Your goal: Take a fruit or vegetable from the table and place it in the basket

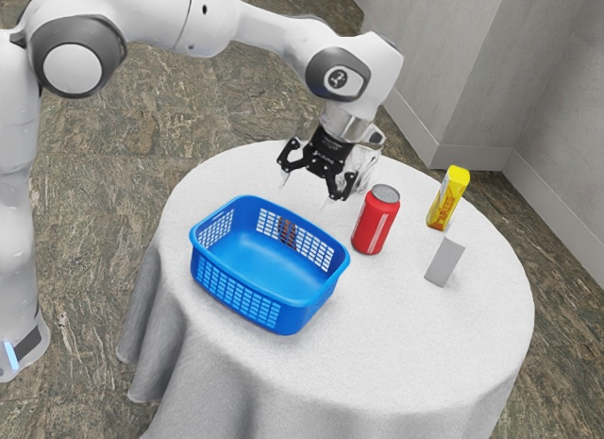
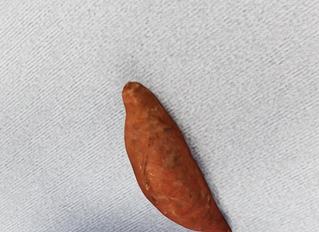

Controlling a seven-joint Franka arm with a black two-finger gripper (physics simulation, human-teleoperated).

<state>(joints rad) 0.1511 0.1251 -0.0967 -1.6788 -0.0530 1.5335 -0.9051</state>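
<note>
You're in an indoor room, perhaps a dining room, though you can't be sure. You have grey walls (image 1: 429,47), baseboards (image 1: 474,157), a stone-patterned floor (image 1: 208,104) and a round, cloth-covered table (image 1: 406,335).

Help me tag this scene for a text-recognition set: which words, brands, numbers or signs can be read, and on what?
None can be read with certainty.
Yellow carton: reddish lettering, too small to read.
Red can: pale marks down its side, unreadable.
Arm: dark emblem near the wrist, too small to name.
Gripper: tiny pale marks, unreadable.
</note>
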